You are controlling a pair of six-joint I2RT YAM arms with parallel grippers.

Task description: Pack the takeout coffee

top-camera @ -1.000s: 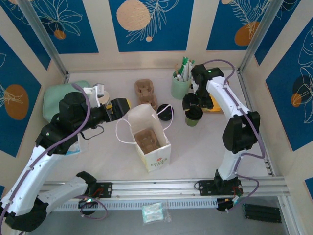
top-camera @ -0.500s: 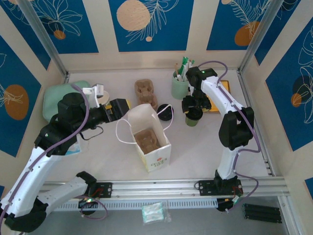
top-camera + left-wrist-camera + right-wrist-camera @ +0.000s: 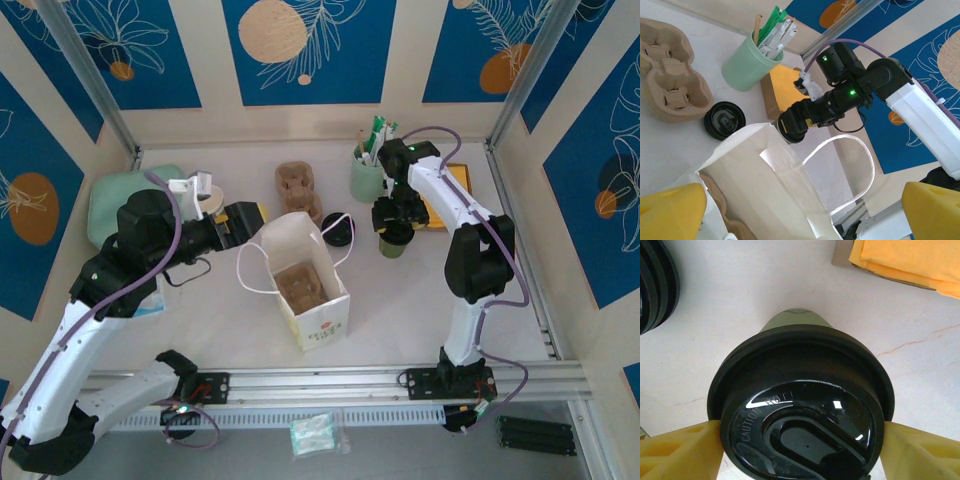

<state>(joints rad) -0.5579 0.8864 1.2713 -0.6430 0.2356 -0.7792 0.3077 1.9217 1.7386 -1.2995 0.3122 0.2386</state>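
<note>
Top external has my left gripper (image 3: 243,220) spread wide, empty, at the left rim of the white paper bag (image 3: 322,310). Right of the bag, the takeout coffee (image 3: 395,245) stands upright on the table (image 3: 400,320). My right gripper (image 3: 393,214) pinches its black lid (image 3: 802,410) on both sides.
</note>
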